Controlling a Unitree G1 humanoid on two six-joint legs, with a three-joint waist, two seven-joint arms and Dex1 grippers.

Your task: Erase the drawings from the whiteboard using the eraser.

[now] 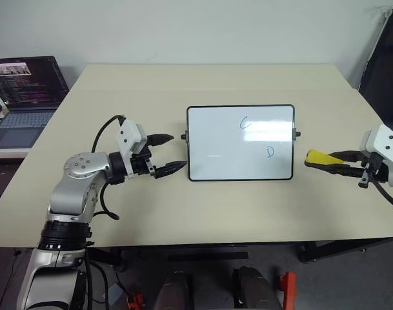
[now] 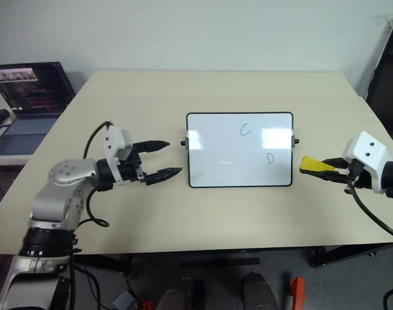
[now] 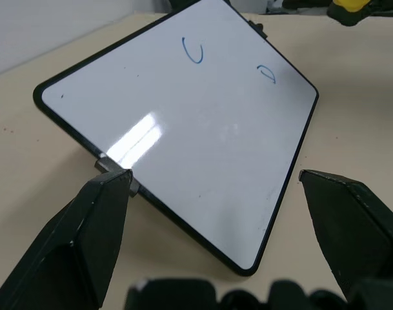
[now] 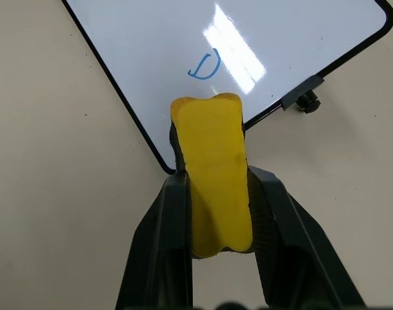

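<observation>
Jaws of the right gripper [image 1: 333,163] were clenched on the eraser [image 1: 319,157] in the head views, its yellow tip pointing left at the board [image 1: 215,139] from just off that board's right edge. The board stood tilted mid-table, long axis running left to right. Two drawings showed, a "C" [image 1: 245,123] toward the far side and a "D" [image 1: 270,152] nearer the eraser; so the right arm was the nearer one, and the "D" was probably its first target. On the board's other side, the left gripper [image 1: 173,154] stood with jaws released, tips just beside the left knob.

From the left wrist, both marks sat across the board from those spread jaws.

From the right wrist, the eraser [image 4: 213,169] hung past the board's corner, short of the "D" [image 4: 205,66].

Around it: a bare beige table [image 1: 183,206], a laptop [image 1: 25,90] at far left, a plain wall behind.
</observation>
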